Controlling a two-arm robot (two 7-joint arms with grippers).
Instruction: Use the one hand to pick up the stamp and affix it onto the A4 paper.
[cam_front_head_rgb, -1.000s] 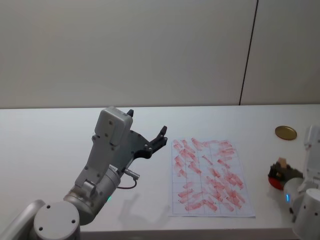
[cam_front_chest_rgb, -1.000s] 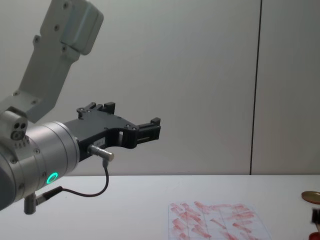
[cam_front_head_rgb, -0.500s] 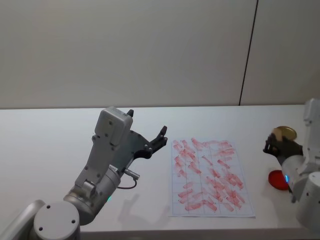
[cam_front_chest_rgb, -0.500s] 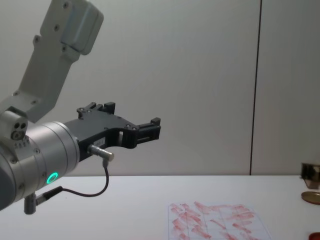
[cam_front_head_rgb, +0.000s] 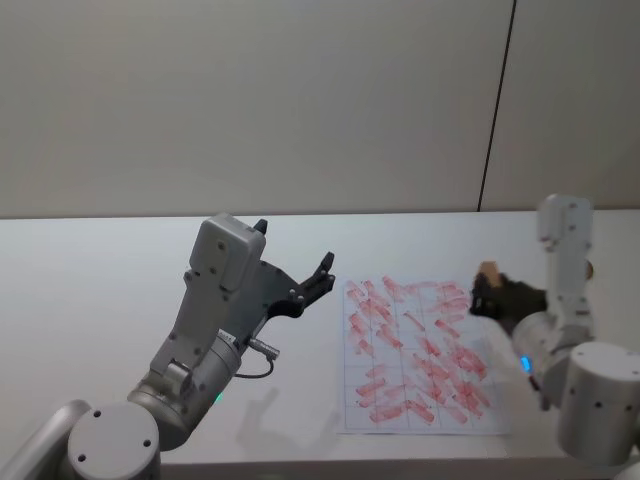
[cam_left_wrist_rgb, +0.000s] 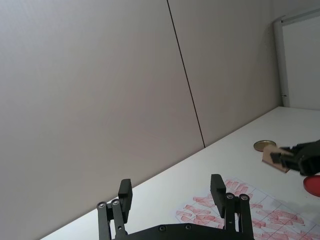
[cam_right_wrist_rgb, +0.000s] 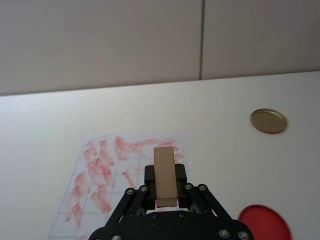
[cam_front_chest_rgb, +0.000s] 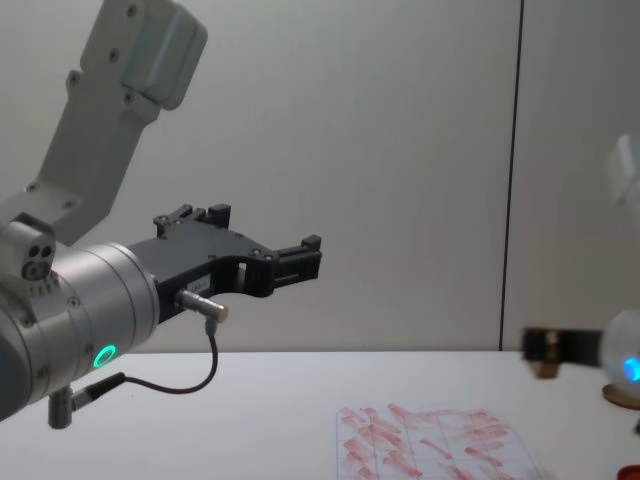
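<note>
The stamp (cam_right_wrist_rgb: 165, 175), a small tan wooden block, sits upright between the jaws of my right gripper (cam_right_wrist_rgb: 165, 186), which is shut on it. In the head view the stamp (cam_front_head_rgb: 488, 270) and right gripper (cam_front_head_rgb: 487, 293) hang in the air over the right edge of the A4 paper (cam_front_head_rgb: 420, 350), a white gridded sheet covered in red smudges. The chest view shows this gripper (cam_front_chest_rgb: 547, 347) well above the paper (cam_front_chest_rgb: 430, 445). My left gripper (cam_front_head_rgb: 294, 244) is held open in the air left of the sheet, with nothing in it.
A round red ink pad (cam_right_wrist_rgb: 265, 222) lies on the white table right of the paper, and a flat gold disc (cam_right_wrist_rgb: 269, 121) lies farther back. The left arm's body (cam_front_head_rgb: 215, 300) stands high over the table's left half.
My right gripper has lifted the stamp off the red pad and carried it left, up to the paper's right edge. The left arm has not moved.
</note>
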